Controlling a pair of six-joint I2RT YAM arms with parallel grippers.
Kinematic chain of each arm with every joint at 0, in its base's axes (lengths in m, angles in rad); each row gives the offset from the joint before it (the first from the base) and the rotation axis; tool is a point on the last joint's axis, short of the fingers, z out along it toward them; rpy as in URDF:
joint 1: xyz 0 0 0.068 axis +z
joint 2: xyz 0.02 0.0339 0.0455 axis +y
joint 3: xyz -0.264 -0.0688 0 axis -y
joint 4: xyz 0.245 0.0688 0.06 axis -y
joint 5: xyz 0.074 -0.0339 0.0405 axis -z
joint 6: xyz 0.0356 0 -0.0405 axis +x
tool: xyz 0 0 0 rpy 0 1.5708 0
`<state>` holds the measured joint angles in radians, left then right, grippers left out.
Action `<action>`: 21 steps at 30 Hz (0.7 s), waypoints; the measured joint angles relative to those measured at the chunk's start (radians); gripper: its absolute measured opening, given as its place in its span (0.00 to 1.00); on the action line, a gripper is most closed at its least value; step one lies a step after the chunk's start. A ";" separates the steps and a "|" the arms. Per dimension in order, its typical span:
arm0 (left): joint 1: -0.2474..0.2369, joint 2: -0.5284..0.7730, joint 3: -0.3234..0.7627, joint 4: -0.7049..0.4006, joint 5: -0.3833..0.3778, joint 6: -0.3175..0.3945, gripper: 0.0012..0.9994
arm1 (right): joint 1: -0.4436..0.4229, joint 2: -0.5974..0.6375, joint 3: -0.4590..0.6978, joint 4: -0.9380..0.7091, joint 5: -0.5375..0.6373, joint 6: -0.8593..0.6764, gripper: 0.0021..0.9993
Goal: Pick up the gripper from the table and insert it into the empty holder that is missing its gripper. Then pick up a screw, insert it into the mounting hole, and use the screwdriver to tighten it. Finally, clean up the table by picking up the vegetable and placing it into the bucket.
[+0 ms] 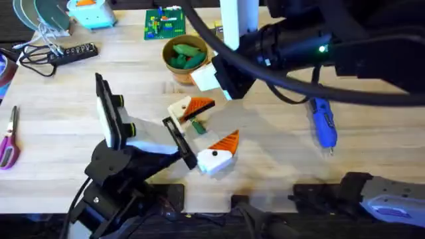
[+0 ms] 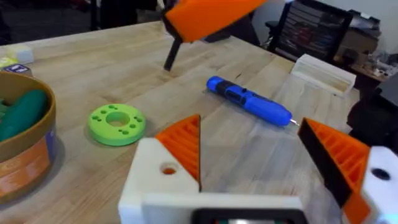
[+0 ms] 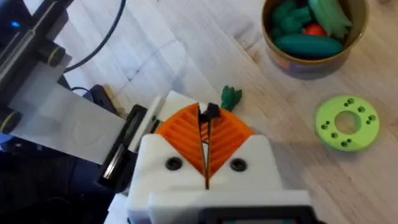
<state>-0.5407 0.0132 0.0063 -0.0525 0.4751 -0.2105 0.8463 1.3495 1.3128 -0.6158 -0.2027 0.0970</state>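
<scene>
My left gripper (image 1: 212, 124) (image 2: 252, 127) lies open low over the table's middle. One of its fingers is the white holder (image 1: 179, 110) (image 2: 158, 177), with the orange ribbed gripper piece (image 1: 199, 106) (image 2: 185, 144) seated in it; its mounting hole shows orange inside. The small dark green vegetable (image 1: 197, 126) (image 3: 231, 95) lies between the fingers. My right gripper (image 1: 204, 79) (image 3: 204, 115) hangs just above, shut on a small black screw (image 3: 209, 112) (image 2: 173, 54). The blue screwdriver (image 1: 324, 123) (image 2: 249, 99) lies to the right. The orange-brown bucket (image 1: 174, 70) (image 3: 298, 62) holds green toy vegetables.
A lime-green disc (image 2: 117, 123) (image 3: 346, 122) lies beside the bucket. A power strip (image 1: 73, 53) and cables sit far left, scissors (image 1: 8, 139) at the left edge, a green board (image 1: 165, 25) at the back. A white box (image 2: 323, 71) lies beyond the screwdriver.
</scene>
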 joint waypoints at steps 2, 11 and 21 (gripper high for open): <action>0.000 0.000 0.000 0.000 0.000 0.013 0.99 | 0.007 0.000 0.000 0.002 -0.001 0.019 0.00; 0.000 0.000 0.000 0.000 0.000 0.043 0.99 | 0.067 0.006 0.000 0.009 -0.001 0.049 0.01; 0.000 0.000 0.000 0.000 0.000 0.062 0.99 | 0.100 0.063 0.000 0.009 -0.002 0.053 0.00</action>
<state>-0.5407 0.0128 0.0063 -0.0525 0.4751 -0.1490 0.9463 1.4124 1.3128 -0.6064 -0.2043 0.1501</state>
